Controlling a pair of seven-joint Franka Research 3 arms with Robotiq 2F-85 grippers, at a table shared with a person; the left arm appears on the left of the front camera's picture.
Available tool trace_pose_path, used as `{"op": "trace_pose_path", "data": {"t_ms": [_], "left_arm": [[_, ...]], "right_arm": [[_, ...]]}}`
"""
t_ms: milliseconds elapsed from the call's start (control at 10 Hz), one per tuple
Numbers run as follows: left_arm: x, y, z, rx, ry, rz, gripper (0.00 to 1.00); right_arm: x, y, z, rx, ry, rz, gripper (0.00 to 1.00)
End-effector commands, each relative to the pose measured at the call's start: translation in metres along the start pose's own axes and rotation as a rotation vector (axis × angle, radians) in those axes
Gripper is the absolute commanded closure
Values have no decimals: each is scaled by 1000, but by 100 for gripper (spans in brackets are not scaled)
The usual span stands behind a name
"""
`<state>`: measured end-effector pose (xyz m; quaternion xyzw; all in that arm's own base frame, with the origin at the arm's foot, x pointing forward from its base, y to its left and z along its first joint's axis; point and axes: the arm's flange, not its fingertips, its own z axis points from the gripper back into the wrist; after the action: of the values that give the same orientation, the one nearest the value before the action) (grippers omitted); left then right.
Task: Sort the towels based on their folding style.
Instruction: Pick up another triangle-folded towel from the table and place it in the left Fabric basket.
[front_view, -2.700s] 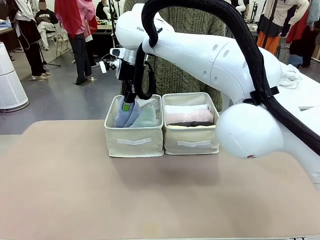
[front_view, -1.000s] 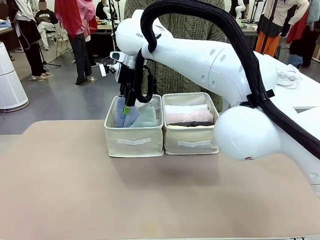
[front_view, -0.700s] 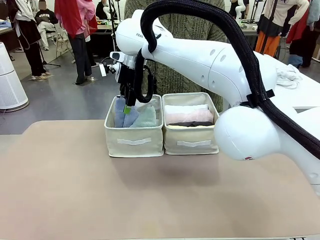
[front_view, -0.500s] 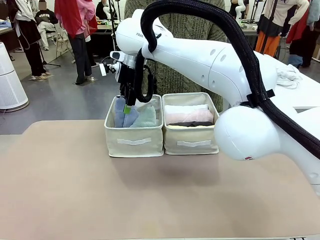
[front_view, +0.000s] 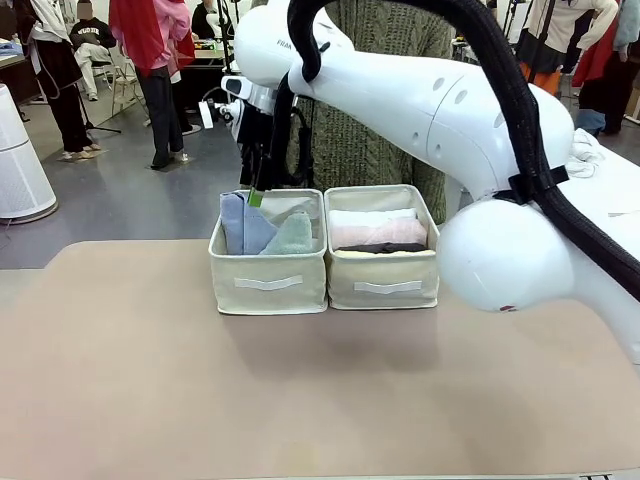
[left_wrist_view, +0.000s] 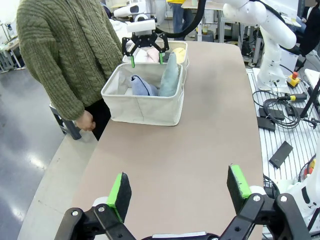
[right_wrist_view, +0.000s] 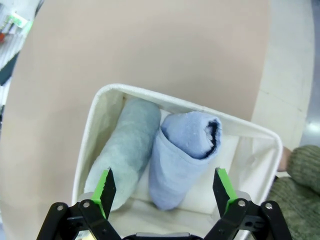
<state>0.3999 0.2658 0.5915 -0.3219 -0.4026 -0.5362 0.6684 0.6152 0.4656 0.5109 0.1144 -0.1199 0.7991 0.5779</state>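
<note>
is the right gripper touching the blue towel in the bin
Apart. The right wrist view shows the open right gripper above the blue towel, nothing between its fingers; the front view shows it raised above the bin.

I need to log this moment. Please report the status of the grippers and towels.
Right gripper open, empty, above the left bin. Left gripper open, empty. Blue towel and teal towel rest inside. Nothing in the way.

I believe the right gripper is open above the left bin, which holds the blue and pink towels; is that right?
Not quite: beside the blue towel lies a teal towel, not a pink one, as the right wrist view shows. The pink towel lies in the other bin. The rest stands: the right gripper is open above the left bin.
</note>
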Motion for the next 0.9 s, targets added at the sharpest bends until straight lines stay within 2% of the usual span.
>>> {"op": "trace_pose_path", "data": {"t_ms": [0, 400, 800], "left_arm": [[2, -3, 0, 6, -9, 18, 0], [2, -3, 0, 6, -9, 18, 0], [2, -3, 0, 6, -9, 18, 0]], "right_arm": [[6, -7, 20, -24, 33, -44, 0], [-14, 63, 42, -63, 12, -135, 0], [-49, 160, 51, -136, -19, -286, 0]]}}
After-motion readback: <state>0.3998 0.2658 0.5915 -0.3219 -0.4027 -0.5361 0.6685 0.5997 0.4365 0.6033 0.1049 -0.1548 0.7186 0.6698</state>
